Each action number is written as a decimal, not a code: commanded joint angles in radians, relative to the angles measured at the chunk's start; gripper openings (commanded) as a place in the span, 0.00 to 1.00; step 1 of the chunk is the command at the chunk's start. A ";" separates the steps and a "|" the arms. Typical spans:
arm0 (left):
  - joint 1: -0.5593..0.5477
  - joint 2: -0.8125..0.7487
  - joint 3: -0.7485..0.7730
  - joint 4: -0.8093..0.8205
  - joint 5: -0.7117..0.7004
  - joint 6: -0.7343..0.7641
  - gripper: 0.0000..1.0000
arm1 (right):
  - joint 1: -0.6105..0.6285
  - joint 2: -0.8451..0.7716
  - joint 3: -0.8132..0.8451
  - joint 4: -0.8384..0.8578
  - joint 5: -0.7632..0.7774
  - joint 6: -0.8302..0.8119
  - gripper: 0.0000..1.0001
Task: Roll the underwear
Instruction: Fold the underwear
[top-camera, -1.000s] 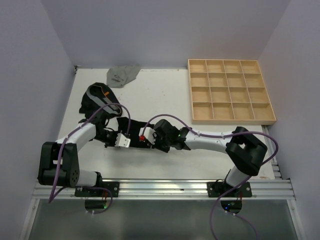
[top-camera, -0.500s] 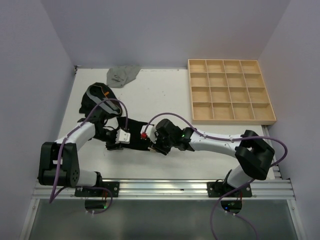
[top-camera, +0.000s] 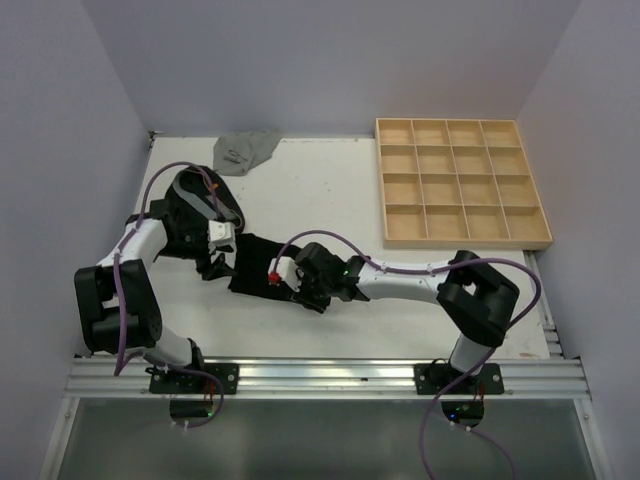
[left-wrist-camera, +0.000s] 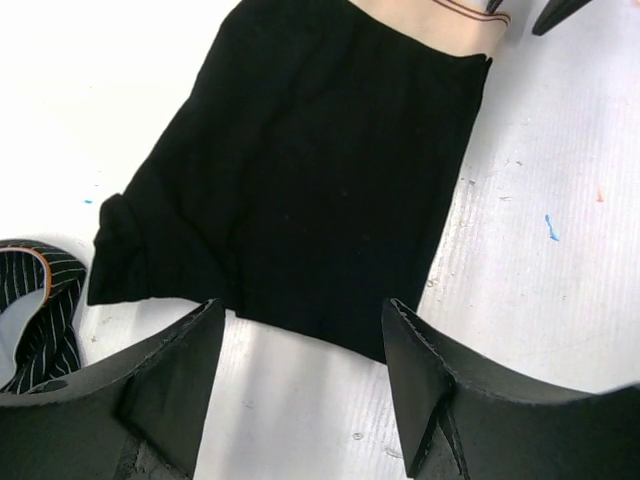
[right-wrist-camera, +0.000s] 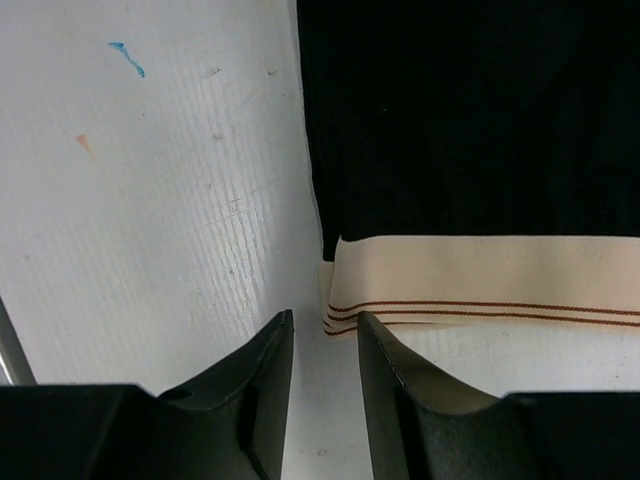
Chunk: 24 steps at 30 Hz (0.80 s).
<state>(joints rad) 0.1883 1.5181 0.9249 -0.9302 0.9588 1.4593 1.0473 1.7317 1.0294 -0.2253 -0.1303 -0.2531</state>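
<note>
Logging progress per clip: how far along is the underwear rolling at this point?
Done: the black pair lies flat on the table, apparently folded narrow, tan waistband at one end; no roll started. In hand: nothing, the left gripper and right gripper both hang open by it. Left: rolling this pair, then the dark striped-band heap and the grey pair at the far edge.

Left claw (left-wrist-camera: 300, 318) and right claw (right-wrist-camera: 325, 325) have opened, releasing the black briefs (left-wrist-camera: 300, 180).

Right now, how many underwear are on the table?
3: flat black one at centre, dark bunched one at the left, grey one at the back edge; the bunch may hide more.
</note>
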 joint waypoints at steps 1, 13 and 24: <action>0.019 -0.001 0.032 -0.058 0.077 0.033 0.68 | 0.002 0.015 0.040 0.012 0.003 -0.021 0.36; 0.020 0.008 0.025 -0.068 0.074 0.065 0.69 | 0.002 0.009 0.058 -0.009 0.026 -0.032 0.00; 0.022 0.010 0.032 -0.068 0.074 0.072 0.69 | 0.002 -0.109 0.061 -0.081 0.093 -0.072 0.00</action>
<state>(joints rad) 0.1974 1.5227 0.9257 -0.9848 0.9779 1.4990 1.0473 1.7039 1.0527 -0.2825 -0.0692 -0.2966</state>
